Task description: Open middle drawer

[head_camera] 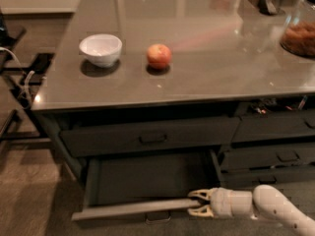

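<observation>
The middle drawer [129, 209] is a wide dark grey drawer under the counter, pulled well out toward me. Its flat dark inside shows nothing in it, and a small loop handle [157, 217] hangs at the centre of its front. My gripper [197, 203] comes in from the lower right on a white arm, level with the right end of the drawer front. Its fingers [199, 194] are spread, one above and one below the front's top edge, so it is open.
Above it a closed wide drawer [147, 136] sits under the grey countertop [206, 77], which holds a white bowl [100, 49], a red apple [159, 56] and a jar [299, 33]. Narrower closed drawers [275, 127] stack at the right. A black frame with cables [19, 77] stands at the left.
</observation>
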`<state>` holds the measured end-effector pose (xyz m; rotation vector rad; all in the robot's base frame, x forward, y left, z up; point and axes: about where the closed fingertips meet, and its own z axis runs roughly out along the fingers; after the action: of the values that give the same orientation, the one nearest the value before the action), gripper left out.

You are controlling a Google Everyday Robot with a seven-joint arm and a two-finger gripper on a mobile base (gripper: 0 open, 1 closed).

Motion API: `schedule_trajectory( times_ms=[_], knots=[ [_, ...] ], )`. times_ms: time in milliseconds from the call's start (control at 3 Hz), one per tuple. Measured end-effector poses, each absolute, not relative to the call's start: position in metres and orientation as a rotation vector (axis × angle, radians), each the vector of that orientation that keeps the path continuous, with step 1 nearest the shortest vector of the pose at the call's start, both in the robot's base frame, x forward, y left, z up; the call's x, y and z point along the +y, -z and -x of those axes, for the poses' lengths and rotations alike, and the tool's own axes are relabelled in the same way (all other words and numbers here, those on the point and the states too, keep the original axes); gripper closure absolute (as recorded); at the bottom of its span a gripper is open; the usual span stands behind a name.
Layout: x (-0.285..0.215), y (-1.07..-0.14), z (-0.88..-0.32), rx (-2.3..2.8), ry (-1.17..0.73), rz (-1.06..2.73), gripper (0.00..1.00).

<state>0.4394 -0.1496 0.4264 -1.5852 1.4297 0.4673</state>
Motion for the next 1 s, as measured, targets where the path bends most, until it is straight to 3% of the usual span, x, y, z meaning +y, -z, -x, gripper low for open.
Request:
schedule_trajectory(
  times_ms=[1000],
  knots=[
    [-0.1489,-0.4267,-0.4384,1.43,-0.467,1.585,0.35]
  ],
)
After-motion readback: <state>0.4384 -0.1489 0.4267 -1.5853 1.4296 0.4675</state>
